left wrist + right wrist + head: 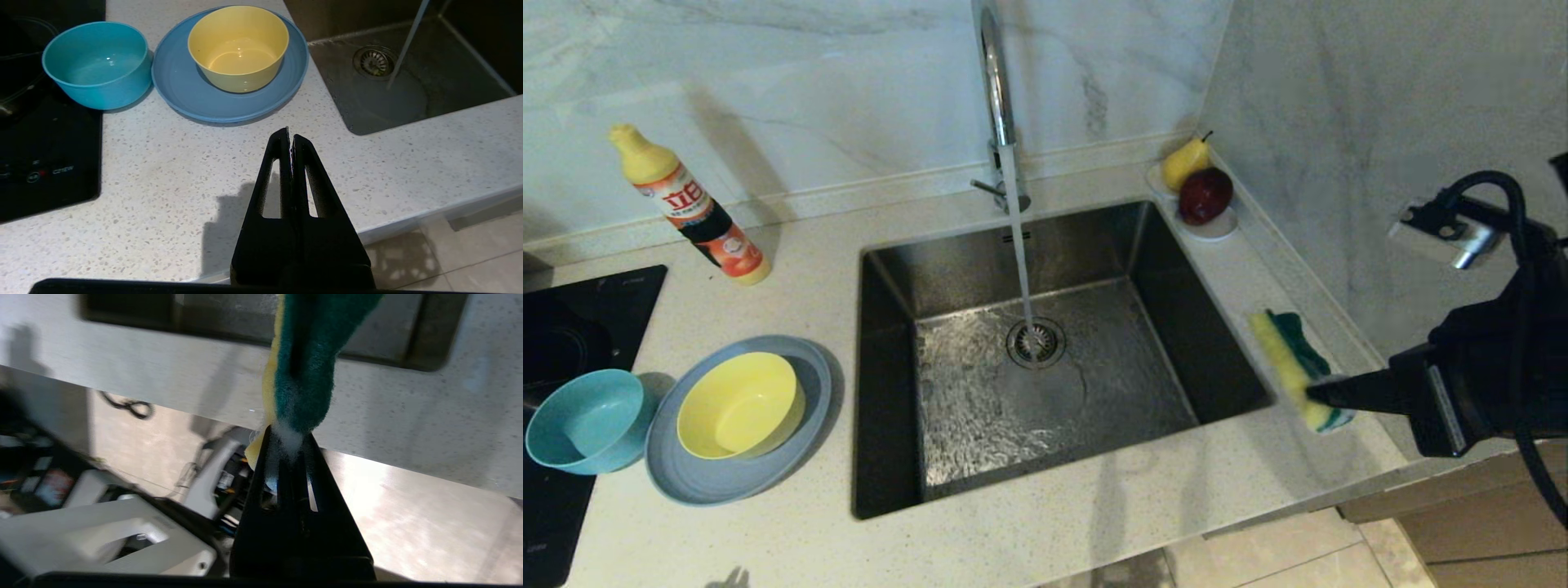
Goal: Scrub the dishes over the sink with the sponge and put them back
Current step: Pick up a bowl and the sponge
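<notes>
Right gripper (1319, 396) is clamped on one end of the wavy-edged green-and-yellow sponge (1294, 363), which juts out beyond its fingertips over the speckled countertop (1094, 523). The thin pinch looks slippery, so swing gently toward the square stainless steel sink (1045, 359) further ahead. Left gripper (291, 136) waits with fingers together, the yellow plastic bowl (239, 47) ahead of it.

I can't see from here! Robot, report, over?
Right gripper shut on sponge, right of sink. Left gripper shut, empty. Dishes untouched; tap running.

Head view: my light is dim, cool; soft shadows fall beside bottle (690, 206) and plate (739, 419). Glare on faucet (996, 90). Right wrist view smeared with blur, floor (408, 522) blown out. Left wrist view sharp.
</notes>
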Controlling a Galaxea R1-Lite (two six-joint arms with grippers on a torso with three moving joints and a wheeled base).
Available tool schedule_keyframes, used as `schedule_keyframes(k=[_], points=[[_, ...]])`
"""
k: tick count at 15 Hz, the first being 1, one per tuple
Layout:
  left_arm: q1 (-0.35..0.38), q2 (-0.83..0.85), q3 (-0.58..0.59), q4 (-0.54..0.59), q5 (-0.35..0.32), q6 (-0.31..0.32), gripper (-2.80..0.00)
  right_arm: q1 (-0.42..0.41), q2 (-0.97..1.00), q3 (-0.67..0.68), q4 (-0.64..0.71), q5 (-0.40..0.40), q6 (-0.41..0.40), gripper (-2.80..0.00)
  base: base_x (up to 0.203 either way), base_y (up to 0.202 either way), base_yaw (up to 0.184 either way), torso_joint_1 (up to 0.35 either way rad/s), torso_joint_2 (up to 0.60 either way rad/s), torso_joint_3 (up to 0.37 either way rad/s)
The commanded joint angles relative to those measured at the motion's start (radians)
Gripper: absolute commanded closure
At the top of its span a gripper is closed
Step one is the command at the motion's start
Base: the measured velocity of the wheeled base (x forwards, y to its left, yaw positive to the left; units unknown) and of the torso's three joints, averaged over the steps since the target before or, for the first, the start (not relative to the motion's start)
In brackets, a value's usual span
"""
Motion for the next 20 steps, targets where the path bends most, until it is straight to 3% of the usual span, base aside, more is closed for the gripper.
schedule_keyframes(k=[1, 10, 14, 18, 20], points=[[0.000, 0.000, 0.034, -0.005, 0.007, -0.005, 0.00, 0.033, 0.037, 0.006, -0.029, -0.027, 0.001, 0.00, 0.000, 0.000, 0.000, 0.000, 0.00, 0.000], [0.001, 0.003, 0.019, 0.006, 0.018, -0.010, 0.00, 0.052, 0.030, 0.015, -0.033, -0.052, -0.002, 0.00, 0.000, 0.000, 0.000, 0.000, 0.00, 0.000], [0.001, 0.180, -0.230, 0.019, 0.082, -0.005, 0.00, 0.067, 0.033, 0.019, -0.034, -0.052, -0.001, 0.00, 0.000, 0.000, 0.000, 0.000, 0.00, 0.000], [0.005, 0.414, -0.520, 0.075, 0.268, 0.015, 0.00, 0.069, 0.010, 0.017, -0.034, -0.054, 0.001, 0.00, 0.000, 0.000, 0.000, 0.000, 0.00, 0.000], [0.006, 0.554, -0.660, 0.143, 0.331, 0.068, 0.00, 0.069, 0.006, 0.017, -0.034, -0.054, 0.002, 0.00, 0.000, 0.000, 0.000, 0.000, 0.00, 0.000]])
